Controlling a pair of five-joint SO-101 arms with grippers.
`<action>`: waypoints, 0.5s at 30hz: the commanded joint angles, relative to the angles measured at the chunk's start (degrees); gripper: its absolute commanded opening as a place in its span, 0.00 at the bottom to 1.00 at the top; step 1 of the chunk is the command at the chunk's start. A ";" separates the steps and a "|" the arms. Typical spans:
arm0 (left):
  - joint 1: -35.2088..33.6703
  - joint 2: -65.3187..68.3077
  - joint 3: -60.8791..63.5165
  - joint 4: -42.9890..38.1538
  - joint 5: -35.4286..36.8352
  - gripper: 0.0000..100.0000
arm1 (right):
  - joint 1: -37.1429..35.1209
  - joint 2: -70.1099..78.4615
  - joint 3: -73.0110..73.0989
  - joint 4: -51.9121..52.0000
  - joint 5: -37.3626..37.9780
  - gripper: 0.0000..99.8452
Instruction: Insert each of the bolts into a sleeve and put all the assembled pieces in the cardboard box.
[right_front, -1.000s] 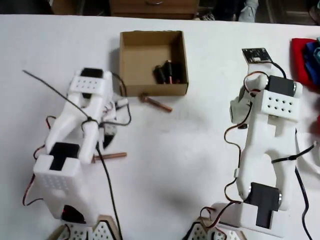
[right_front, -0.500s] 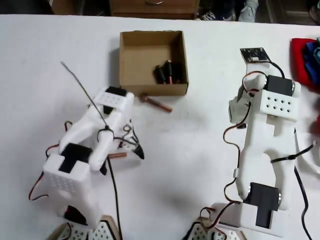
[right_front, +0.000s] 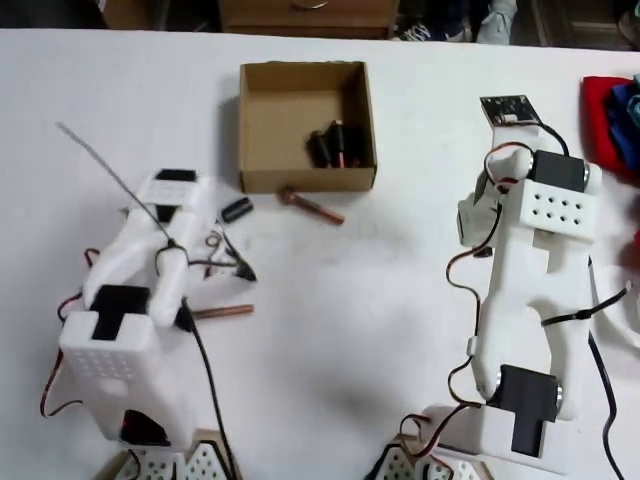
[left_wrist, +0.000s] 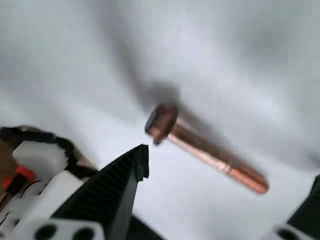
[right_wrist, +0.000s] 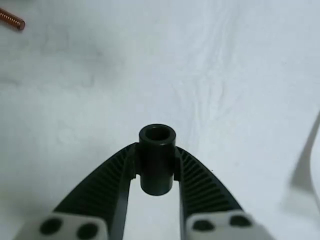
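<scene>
High view: the left arm (right_front: 130, 290) has swung toward the cardboard box (right_front: 270, 110) and back, yet the copper bolt (right_front: 222, 312) beside it lies unmoved on the white counter (right_front: 380, 330), so it is probably not yet grasped. A second bolt (right_front: 312, 205) lies farther off, and a loose sleeve (right_front: 237, 209) lies just beside the box.

Left wrist view: the left end effector (left_wrist: 227, 172) hangs spread above that bolt (left_wrist: 205, 150), which has a threaded tip and a flanged head.

Right wrist view: the right end effector (right_wrist: 157, 150) pinches a smooth black tubular sleeve (right_wrist: 157, 172) between ribbed fingers (right_wrist: 200, 185).

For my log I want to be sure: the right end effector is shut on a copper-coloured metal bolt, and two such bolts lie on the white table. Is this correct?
No: the right wrist view shows the right end effector shut on a black cylindrical sleeve, not a bolt. The rest holds.
</scene>
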 joint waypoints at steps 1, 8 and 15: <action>-0.44 -2.20 -0.13 -3.78 0.62 0.48 | -0.66 -3.21 -0.53 -0.57 -0.09 0.02; -0.44 -2.20 -0.13 -10.20 0.79 0.48 | -0.66 -3.21 -0.44 -0.57 -0.09 0.02; 0.18 -2.29 -0.75 -15.30 5.54 0.48 | -0.66 -3.21 -0.44 -0.57 -0.09 0.02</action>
